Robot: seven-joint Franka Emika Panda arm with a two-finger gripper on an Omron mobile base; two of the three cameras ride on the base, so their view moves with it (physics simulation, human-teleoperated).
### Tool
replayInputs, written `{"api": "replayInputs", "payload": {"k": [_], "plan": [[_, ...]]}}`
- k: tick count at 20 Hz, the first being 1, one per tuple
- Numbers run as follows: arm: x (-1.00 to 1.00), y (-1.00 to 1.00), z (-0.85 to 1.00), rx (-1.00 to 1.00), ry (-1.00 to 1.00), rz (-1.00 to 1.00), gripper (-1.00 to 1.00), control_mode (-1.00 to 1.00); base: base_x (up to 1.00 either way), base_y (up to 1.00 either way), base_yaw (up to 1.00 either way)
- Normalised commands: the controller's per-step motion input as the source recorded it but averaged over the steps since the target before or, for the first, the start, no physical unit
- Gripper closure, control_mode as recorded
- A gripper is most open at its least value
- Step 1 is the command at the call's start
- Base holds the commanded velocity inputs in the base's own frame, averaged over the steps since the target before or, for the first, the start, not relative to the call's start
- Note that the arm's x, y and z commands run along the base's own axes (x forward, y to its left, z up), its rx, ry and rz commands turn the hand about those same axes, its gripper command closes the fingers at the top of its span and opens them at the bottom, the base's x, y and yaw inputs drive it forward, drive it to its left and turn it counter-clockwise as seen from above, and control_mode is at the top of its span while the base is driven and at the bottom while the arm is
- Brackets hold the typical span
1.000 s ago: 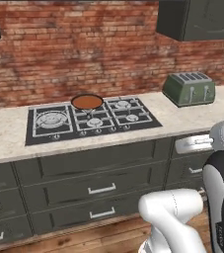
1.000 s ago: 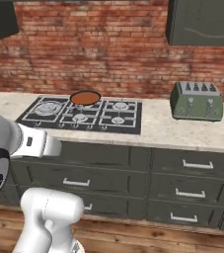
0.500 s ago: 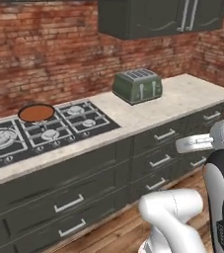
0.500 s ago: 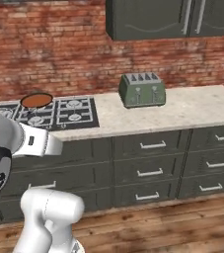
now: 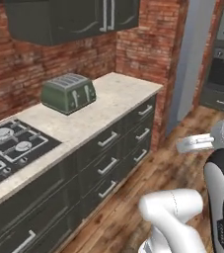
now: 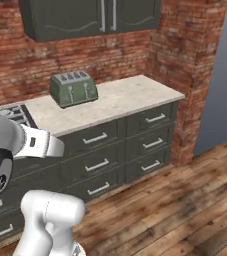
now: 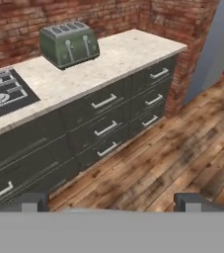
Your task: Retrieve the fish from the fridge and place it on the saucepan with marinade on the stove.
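Your gripper [image 7: 111,200] hangs with its jaws spread wide and empty, low in the hand view. The stove [image 5: 10,148] sits at left-centre of the left base view. You likely need the fridge, still out of view.

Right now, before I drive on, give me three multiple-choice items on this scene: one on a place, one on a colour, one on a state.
1. Where does the toaster stand?
A. on the floor
B. on the counter beside the stove
C. inside a drawer

2. What colour is the toaster?
A. green
B. red
C. white

3. How is the pincer?
A. shut on a pan
B. shut on nothing
C. open, holding nothing

Answers: 1 B, it sits on the pale stone top to the right of the burners; 2 A, its body is dull green; 3 C, the hand view shows both tips wide apart with bare floor between.
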Motion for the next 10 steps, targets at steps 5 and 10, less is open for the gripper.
{"api": "replayInputs", "payload": {"k": [5, 10], "plan": [[0.0, 0.0, 0.0, 0.0, 0.0, 0.0, -1.0, 1.0, 0.0, -0.46, -0.69], [0.0, 0.0, 0.0, 0.0, 0.0, 0.0, -1.0, 1.0, 0.0, -0.38, -0.68]]}}
